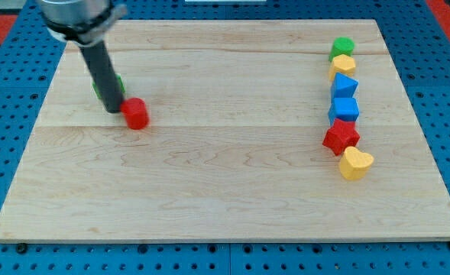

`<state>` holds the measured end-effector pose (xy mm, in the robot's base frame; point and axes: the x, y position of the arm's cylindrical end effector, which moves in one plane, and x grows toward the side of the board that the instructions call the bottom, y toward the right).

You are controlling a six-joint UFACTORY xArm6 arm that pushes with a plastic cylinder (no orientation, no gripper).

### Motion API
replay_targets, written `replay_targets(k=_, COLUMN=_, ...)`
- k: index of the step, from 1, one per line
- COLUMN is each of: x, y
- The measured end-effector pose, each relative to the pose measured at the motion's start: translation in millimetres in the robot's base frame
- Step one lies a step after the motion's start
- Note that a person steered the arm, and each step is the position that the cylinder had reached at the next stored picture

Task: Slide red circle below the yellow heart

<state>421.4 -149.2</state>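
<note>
The red circle [136, 114] sits in the upper left of the frame, well apart from the yellow heart [355, 163] at the lower right end of a column of blocks. The rod's tip [114, 109] rests just beside the circle's left edge; it has no jaws, holding nothing. The circle looks light, rigid and smooth, likely to veer unless pushed centrally from the left.

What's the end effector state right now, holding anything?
No claw on this arm: a straight dark rod. My tip holds nothing; it sits just left of the red circle block, seemingly touching, partly hiding a green block behind.
</note>
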Motion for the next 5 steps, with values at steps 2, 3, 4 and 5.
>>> replay_targets(k=2, x=-3, y=73)
replay_targets(k=3, x=31, y=105)
replay_targets(k=4, x=75, y=120)
replay_targets(k=5, x=73, y=74)
